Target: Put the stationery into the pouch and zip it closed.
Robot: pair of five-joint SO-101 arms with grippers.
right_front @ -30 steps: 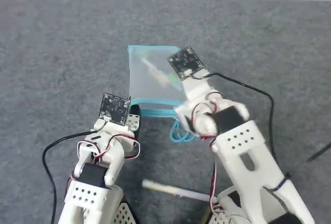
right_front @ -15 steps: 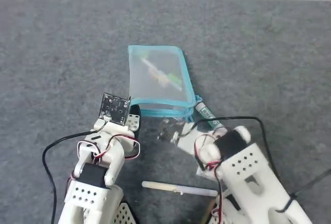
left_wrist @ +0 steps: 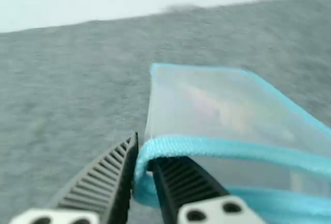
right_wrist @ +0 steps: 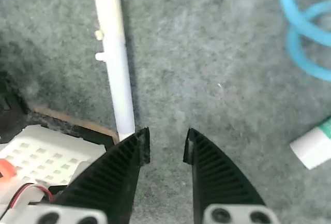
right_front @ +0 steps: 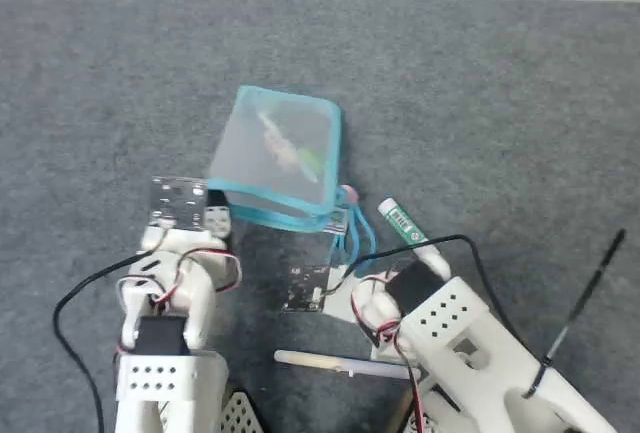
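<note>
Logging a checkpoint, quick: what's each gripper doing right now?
Left gripper: shut on the pouch, at its blue rim.
Right gripper: open, empty, near the white pen.

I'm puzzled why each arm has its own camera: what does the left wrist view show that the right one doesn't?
Left wrist, not right: the pouch, its blue edge pinched in the left end effector. Right wrist, not left: a white pen, a blue cord, a marker, the open right end effector. Both: the grey mat.

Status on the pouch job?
Left gripper: jaws shut on the rim of the translucent blue-trimmed pouch, colourful items inside. Right gripper: jaws open, empty, beside the white pen. Green-and-white marker loose beside pouch; nothing blocking either.
</note>
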